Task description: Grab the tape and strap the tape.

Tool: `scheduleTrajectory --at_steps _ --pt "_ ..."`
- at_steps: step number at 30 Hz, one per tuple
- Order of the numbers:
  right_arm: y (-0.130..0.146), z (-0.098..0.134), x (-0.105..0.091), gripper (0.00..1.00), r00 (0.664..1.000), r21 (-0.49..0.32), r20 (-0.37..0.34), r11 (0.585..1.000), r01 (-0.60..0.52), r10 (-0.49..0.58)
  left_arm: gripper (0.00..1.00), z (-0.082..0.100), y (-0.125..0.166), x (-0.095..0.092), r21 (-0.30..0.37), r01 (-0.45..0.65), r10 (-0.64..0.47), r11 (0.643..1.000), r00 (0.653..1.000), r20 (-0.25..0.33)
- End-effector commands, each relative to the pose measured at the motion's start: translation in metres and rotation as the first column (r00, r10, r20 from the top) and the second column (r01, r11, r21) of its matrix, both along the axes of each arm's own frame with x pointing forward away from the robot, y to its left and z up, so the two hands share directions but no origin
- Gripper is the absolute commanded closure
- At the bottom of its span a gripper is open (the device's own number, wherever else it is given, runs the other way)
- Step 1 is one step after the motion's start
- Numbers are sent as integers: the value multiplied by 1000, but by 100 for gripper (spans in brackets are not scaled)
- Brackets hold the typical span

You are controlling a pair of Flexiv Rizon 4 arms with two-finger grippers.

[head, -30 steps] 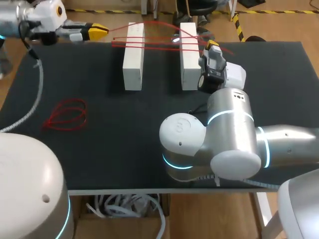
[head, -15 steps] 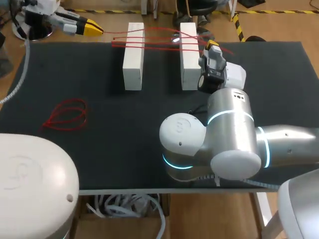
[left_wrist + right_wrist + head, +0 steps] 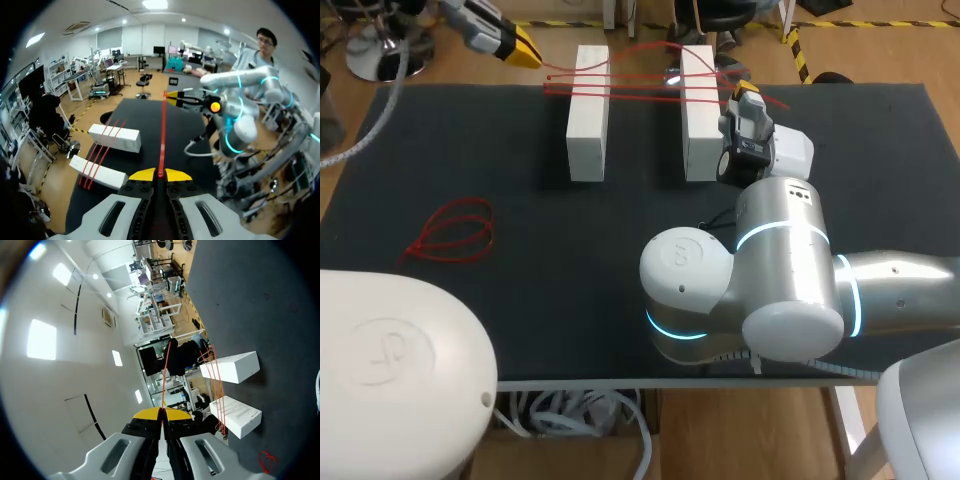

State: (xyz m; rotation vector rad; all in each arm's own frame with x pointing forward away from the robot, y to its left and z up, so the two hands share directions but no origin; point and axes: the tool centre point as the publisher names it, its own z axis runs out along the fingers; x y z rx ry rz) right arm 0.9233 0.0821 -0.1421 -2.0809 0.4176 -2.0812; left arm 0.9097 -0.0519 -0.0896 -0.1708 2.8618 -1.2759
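A red tape strand [image 3: 162, 130] runs slack from my left gripper [image 3: 160, 175], which is shut on its one end, to my right gripper [image 3: 175, 96]. In the head view the left gripper [image 3: 525, 45] hangs past the table's far left edge. The right gripper [image 3: 747, 95] sits by the right white block [image 3: 699, 112]. In the right wrist view the right gripper [image 3: 162, 412] is shut on the same red strand [image 3: 166, 367]. Several red strands [image 3: 640, 88] lie across both white blocks [image 3: 588, 112].
A loose bundle of red tape [image 3: 450, 232] lies on the black table [image 3: 550, 300] at the left. My right arm's large silver joints [image 3: 760, 280] stand over the table's front right.
My left gripper has swung up, away and slightly right beyond the table's far edge, still holding the tape. The right arm has not moved.
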Motion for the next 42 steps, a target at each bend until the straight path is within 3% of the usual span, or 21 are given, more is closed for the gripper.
scheduleTrajectory --at_steps 1,10,42 --pt "-2 2 0 100 1000 -2 -5 1000 -3 3 100 4 -3 -6 126 -5 1 992 1000 31" --pt "-2 2 0 100 1000 -2 -5 1000 -3 3 100 5 -5 -11 170 47 -54 984 998 37" --pt "-2 2 0 100 1000 -2 -5 1000 -3 3 100 10 -12 -19 167 48 -53 985 998 27"
